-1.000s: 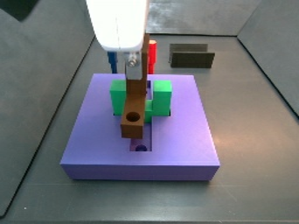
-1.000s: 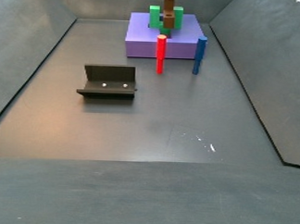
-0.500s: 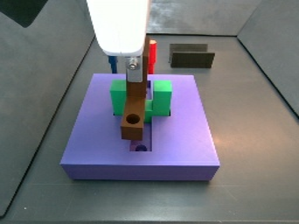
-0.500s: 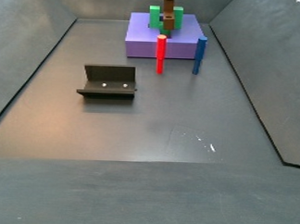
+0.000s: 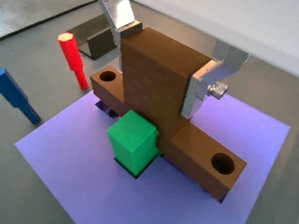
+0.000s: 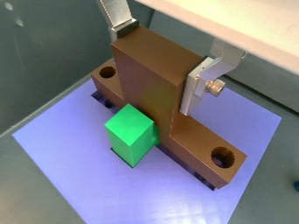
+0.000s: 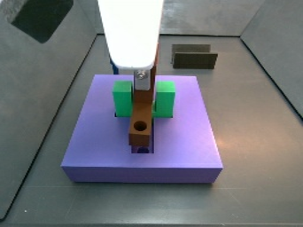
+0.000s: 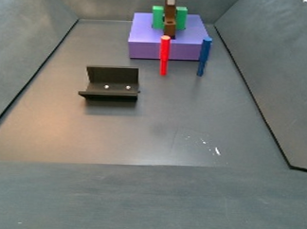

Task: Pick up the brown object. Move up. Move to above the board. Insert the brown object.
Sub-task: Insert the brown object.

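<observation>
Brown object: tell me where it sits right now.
The brown object is just above the board's groove between the green block's arms, gripped by the pincer.

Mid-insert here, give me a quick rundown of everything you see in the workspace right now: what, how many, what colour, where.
Board: one, lavender-purple, at the far end of the floor from the fixture.
Green block: one, green, on top of the board, either side of the bar.
Brown object: one, orange-brown bar, just above the board's groove between the green block's arms, held by the gripper.
Red peg: one, red, upright beside the board.
Blue peg: one, blue, upright beside the board.
Fixture: one, dark, on the floor away from the board.
Gripper: one, silver fingers, above the board, closed on the brown object.
</observation>
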Controlling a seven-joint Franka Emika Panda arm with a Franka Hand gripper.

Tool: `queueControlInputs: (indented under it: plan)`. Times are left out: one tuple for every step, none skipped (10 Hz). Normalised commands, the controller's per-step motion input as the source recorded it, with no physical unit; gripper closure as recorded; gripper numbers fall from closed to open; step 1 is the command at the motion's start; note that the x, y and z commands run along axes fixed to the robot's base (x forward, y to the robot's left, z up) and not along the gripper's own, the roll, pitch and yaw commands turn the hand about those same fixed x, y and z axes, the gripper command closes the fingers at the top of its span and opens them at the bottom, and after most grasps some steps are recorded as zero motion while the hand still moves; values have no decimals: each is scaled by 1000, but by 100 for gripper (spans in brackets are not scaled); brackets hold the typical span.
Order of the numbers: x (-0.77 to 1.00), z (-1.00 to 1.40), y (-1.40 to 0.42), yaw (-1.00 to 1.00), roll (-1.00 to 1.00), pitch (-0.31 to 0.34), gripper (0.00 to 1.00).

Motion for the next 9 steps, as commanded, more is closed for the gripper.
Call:
queueControlInputs:
  plan:
    - [-160, -369, 0, -46, 0, 0, 100]
    - [97, -223, -146, -171, -11, 0, 100]
    - [163, -197, -54, -80, 0, 0, 100]
    - [123, -149, 0, 0, 0, 0, 100]
    - [226, -111, 0, 0, 10, 0, 100]
    - [137, -166, 0, 0, 47, 0, 100]
    - [69, -197, 0, 20, 54, -50, 100]
    - [46, -166, 0, 80, 51, -121, 100]
    - [31, -177, 0, 89, 46, -144, 100]
